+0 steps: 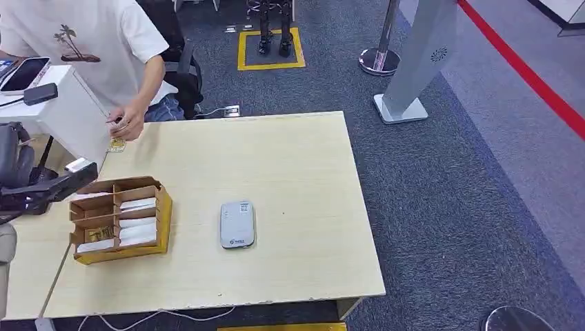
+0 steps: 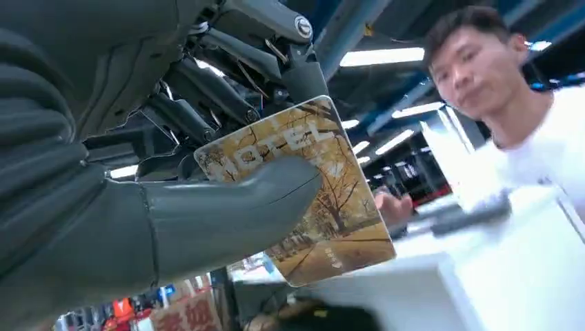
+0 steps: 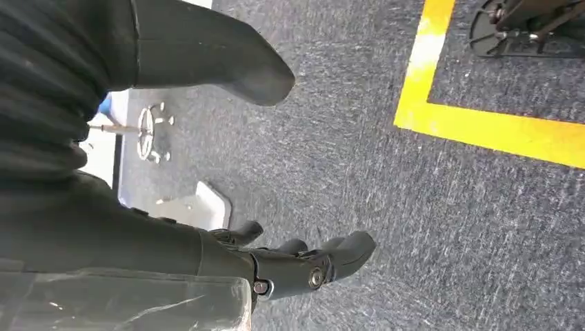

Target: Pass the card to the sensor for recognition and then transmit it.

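My left hand [image 2: 207, 214] pinches a yellow-brown hotel card [image 2: 331, 207] between its thumb and dark fingers, and the card stands clear of the table. In the head view that left hand [image 1: 41, 187] hangs at the table's left edge, just left of a cardboard box [image 1: 164, 214] holding several cards. The grey sensor [image 1: 237, 224] lies flat near the table's middle, well to the right of the hand. My right hand [image 3: 172, 241] hangs over the carpet with thumb and fingers apart, holding nothing.
A person in a white shirt [image 1: 103, 41] leans in at the far left corner, one hand [image 1: 127, 124] above another card [image 1: 117, 145] on the table [image 1: 276, 158]. A white counter [image 1: 65, 110] with a phone [image 1: 26, 72] stands left. A silver stand [image 1: 414, 55] stands beyond.
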